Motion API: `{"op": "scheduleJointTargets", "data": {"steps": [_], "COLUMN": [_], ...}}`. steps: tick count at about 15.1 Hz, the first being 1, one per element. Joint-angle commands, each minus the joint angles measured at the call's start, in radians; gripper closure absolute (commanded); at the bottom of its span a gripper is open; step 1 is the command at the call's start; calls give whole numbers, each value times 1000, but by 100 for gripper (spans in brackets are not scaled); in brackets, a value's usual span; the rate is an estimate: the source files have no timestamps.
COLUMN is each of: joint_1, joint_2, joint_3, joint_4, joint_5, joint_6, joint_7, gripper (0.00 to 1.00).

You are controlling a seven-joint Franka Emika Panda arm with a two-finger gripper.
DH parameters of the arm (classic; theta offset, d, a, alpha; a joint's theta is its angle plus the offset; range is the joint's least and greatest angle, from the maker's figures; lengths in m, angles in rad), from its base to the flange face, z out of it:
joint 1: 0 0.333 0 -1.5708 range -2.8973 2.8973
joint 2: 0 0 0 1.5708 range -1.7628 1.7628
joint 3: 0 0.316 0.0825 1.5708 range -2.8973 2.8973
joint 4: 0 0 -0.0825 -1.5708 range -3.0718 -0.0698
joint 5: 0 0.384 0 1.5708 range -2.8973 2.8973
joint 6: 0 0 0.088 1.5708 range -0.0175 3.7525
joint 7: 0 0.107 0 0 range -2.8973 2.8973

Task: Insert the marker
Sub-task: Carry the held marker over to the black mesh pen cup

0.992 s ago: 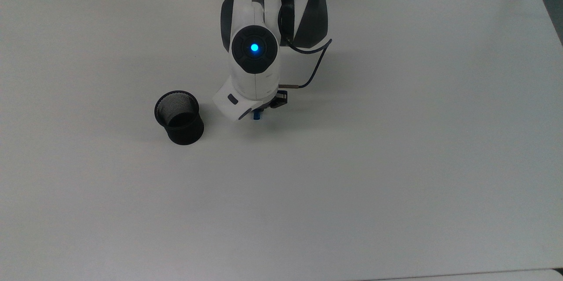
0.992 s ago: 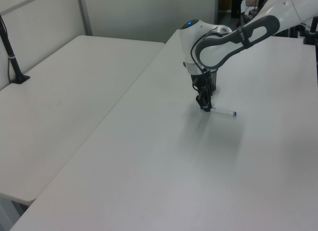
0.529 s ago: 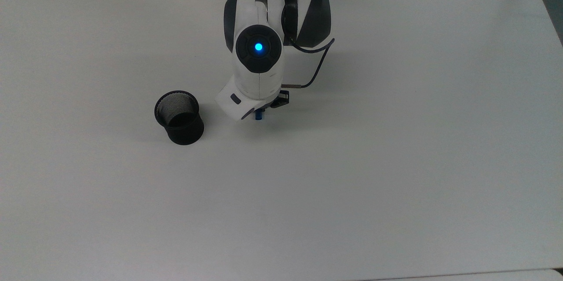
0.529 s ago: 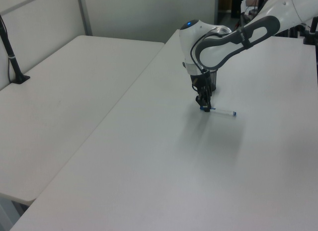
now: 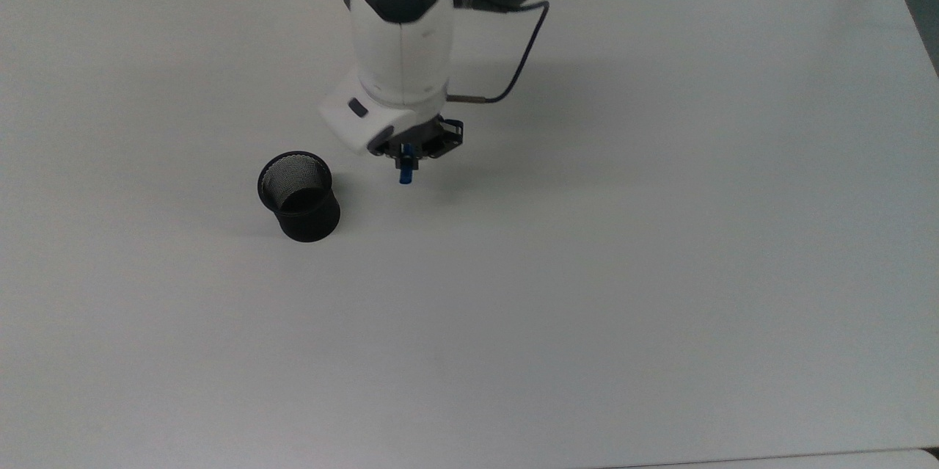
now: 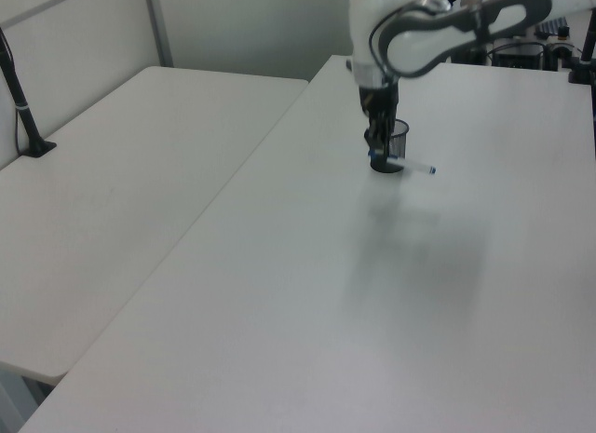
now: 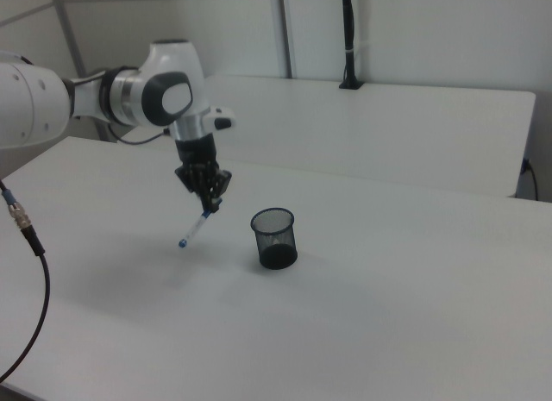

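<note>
I've got the marker (image 7: 195, 227) up off the table (image 5: 660, 271) now. A second ago it lay flat under the tool (image 7: 210, 204); now it hangs tilted from the tool, which is clenched on its upper end, free blue tip angled down and away from the cup (image 7: 275, 239). So the pick is done and the carry is on. In the top view the marker sits just right of the cup, a gap between them. Nothing lies between them; I judge the tilt needs straightening before lowering in.
</note>
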Motion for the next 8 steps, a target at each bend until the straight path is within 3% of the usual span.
{"op": "scheduleJointTargets", "data": {"steps": [1, 8], "joint_1": [-71, -164], "joint_2": [-84, -84], "joint_3": [1, 1], "joint_4": [-7, 16], "joint_5": [-21, -27], "joint_6": [-17, 69], "joint_7": [-8, -20], "gripper": [100, 100]}}
